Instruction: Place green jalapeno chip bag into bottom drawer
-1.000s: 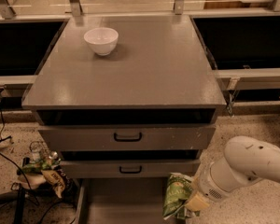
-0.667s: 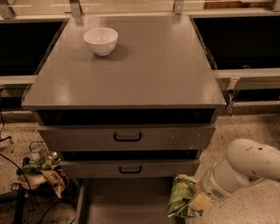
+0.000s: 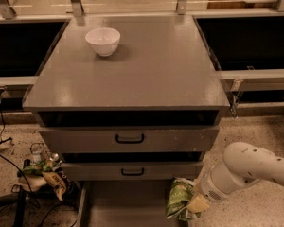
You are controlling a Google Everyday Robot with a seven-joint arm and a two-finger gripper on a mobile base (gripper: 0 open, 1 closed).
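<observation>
Clamped on green jalapeno chip bag (image 3: 179,196) — tool (image 3: 193,205) hangs over bottom drawer (image 3: 123,208).

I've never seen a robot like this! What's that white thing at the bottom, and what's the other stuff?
The white thing is a robot's arm. At its tip, low on the right, is the gripper, a two-finger hand pinching a green jalapeno chip bag. The one camera looks down on a grey cabinet from the front. A white bowl sits on top. Under two drawers with black handles, the bottom drawer is pulled out, and the bag hangs by its right side. Small snack packets lie on the floor, left.
</observation>
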